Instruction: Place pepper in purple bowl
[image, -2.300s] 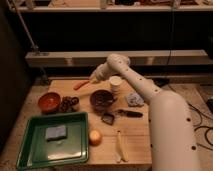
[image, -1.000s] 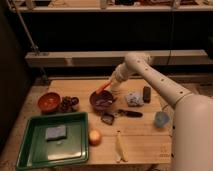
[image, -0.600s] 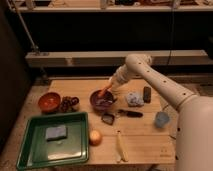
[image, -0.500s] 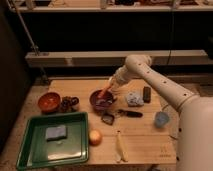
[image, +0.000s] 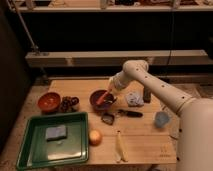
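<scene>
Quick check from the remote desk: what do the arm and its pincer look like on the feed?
The arm is smooth off-white, built of thick rounded tubular segments with a bulbous elbow joint, widening into a bulky white body at lower right. No cables or labels show. The pincer, over the purple bowl, looks small and pale against the wooden table.

There is just one camera, and it sits high up on the robot's side of the worktop (image: 145, 142), looking forward and down at it. The whole wooden top fits in the picture, so the camera is not very close. The robot's big white arm comes in from the bottom right corner (that part is nearest the camera) and reaches away toward the middle, where the hand (image: 108, 93) is over the purple bowl (image: 102, 100) with the pepper (image: 103, 97). Past the far edge of the worktop the camera sees dark shelves across the top of the picture.
</scene>
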